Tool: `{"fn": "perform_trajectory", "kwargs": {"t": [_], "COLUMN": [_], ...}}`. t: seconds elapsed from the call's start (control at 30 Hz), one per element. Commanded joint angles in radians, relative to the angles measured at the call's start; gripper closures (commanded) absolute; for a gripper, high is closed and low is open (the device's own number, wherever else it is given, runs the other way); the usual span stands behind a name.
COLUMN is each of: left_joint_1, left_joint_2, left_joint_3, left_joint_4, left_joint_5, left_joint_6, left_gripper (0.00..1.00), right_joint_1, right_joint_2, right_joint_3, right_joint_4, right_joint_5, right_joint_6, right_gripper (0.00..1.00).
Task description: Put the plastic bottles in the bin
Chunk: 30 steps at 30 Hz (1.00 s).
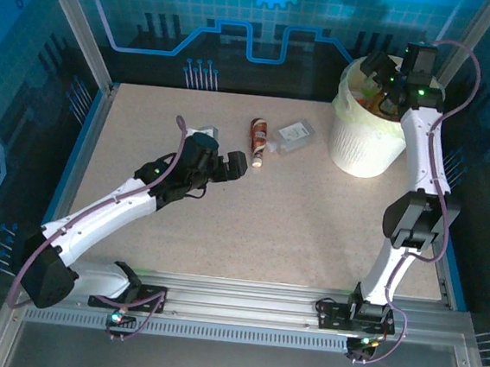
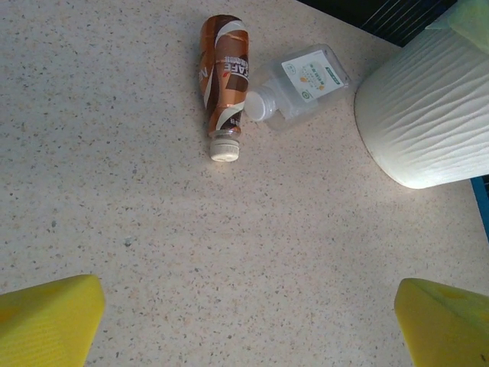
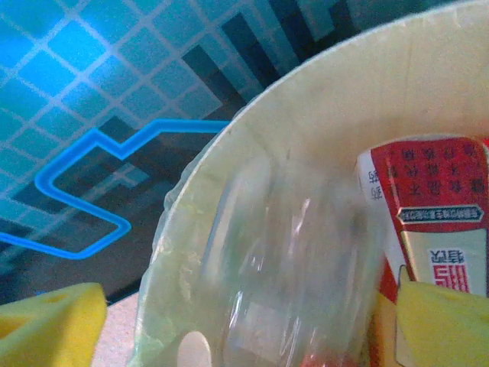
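Note:
Two plastic bottles lie on the speckled table: a brown-labelled one [image 1: 257,140] [image 2: 224,80] with a white cap, and a flat clear one [image 1: 290,136] [image 2: 303,82] touching it on the right. My left gripper [image 1: 235,165] [image 2: 248,329] hovers open just short of them, with nothing between its yellow pads [image 2: 47,321]. The bin [image 1: 368,135] [image 2: 428,115] [image 3: 321,99] stands at the back right, lined with a pale yellow bag. My right gripper [image 1: 387,83] [image 3: 244,329] is open above it. A blurred clear bottle [image 3: 306,260] shows below the jaws inside the bin, beside a red-and-white carton [image 3: 432,214].
A pale clear object [image 1: 206,132] lies partly hidden behind my left wrist. Blue enclosure walls [image 1: 243,27] ring the table, and a metal rail [image 1: 242,300] runs along the near edge. Open tabletop [image 1: 293,223] spreads between the two arms.

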Motion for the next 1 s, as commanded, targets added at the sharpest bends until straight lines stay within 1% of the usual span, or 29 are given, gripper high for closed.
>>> {"fn": "perform_trajectory", "kwargs": {"t": [0.0, 0.13, 0.33, 0.43, 0.53, 0.6, 0.73, 0.83, 0.97], "left_joint_1": [-0.002, -0.002, -0.002, -0.003, -0.002, -0.002, -0.002, -0.001, 0.000], "left_joint_2": [-0.010, 0.002, 0.009, 0.016, 0.029, 0.036, 0.047, 0.046, 0.047], "left_joint_3": [-0.015, -0.010, -0.013, -0.010, -0.001, 0.005, 0.013, 0.010, -0.004], "left_joint_4": [-0.013, -0.012, -0.011, -0.012, -0.017, -0.017, -0.024, -0.030, -0.024], "left_joint_5": [-0.018, -0.013, -0.011, -0.009, -0.007, -0.007, -0.009, -0.017, -0.025], "left_joint_6": [0.011, 0.001, -0.008, -0.009, -0.011, -0.016, -0.016, -0.016, -0.022], "left_gripper": [0.01, 0.01, 0.01, 0.01, 0.01, 0.01, 0.01, 0.01, 0.01], "right_joint_1": [0.010, 0.010, 0.012, 0.008, 0.012, 0.020, 0.038, 0.064, 0.112], "right_joint_2": [-0.074, -0.127, -0.174, -0.153, -0.110, -0.075, -0.014, -0.020, -0.051], "right_joint_3": [-0.015, -0.067, -0.123, -0.106, -0.070, -0.049, 0.027, 0.023, 0.008], "right_joint_4": [0.025, 0.043, 0.064, 0.065, 0.049, 0.052, -0.002, 0.010, 0.013], "right_joint_5": [0.002, -0.002, -0.048, -0.094, -0.189, -0.227, -0.242, -0.257, -0.242], "right_joint_6": [-0.014, -0.042, -0.118, -0.148, -0.148, -0.147, -0.163, -0.196, -0.247], "right_gripper": [0.00, 0.00, 0.00, 0.00, 0.00, 0.00, 0.00, 0.00, 0.00]}}
